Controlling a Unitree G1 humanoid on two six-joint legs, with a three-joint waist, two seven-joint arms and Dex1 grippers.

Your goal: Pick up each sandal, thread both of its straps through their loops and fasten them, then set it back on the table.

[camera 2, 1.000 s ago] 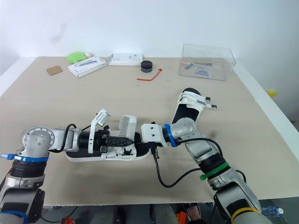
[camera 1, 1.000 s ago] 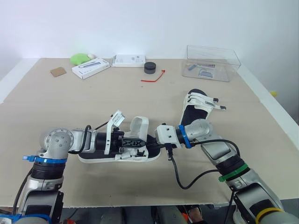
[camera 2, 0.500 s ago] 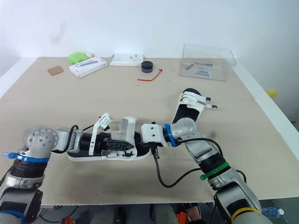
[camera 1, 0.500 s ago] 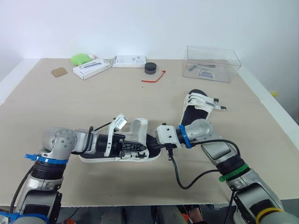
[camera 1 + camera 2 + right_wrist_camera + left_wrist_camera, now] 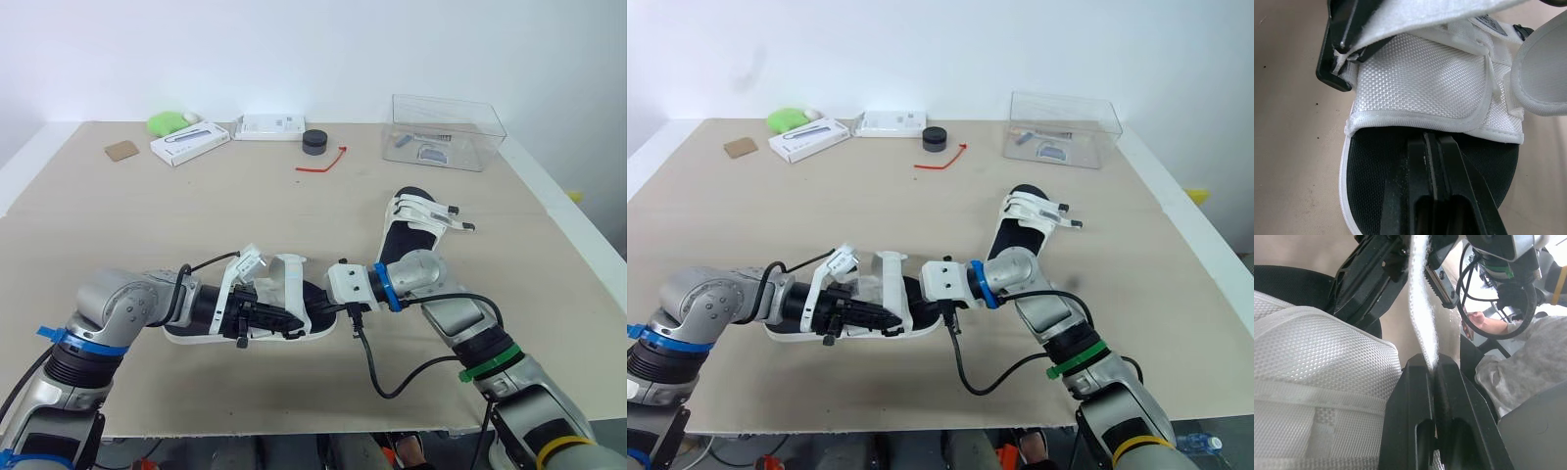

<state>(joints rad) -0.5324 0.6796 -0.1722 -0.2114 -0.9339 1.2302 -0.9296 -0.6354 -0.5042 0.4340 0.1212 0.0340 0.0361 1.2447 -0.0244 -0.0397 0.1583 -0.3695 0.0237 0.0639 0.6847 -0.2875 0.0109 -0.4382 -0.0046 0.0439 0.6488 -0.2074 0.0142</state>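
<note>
The table (image 5: 118, 215) carries two sandals (image 5: 411, 230), boxes (image 5: 191, 144) and a clear bin (image 5: 446, 132).

Clear bin (image 5: 468, 125), black puck (image 5: 313, 143), red tie (image 5: 323, 163)

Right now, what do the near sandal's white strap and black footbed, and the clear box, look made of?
White woven strap: synthetic mesh probably, slight sheen, grid weave visible. Black footbed: likely matte foam or rubber, fine grain. Clear rectangular box: seemingly rigid transparent plastic, contents showing through.

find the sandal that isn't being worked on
In the left eye view the spare sandal lies right of centre on the table, just beyond the right arm, nearer the robot than the clear plastic box.
</note>
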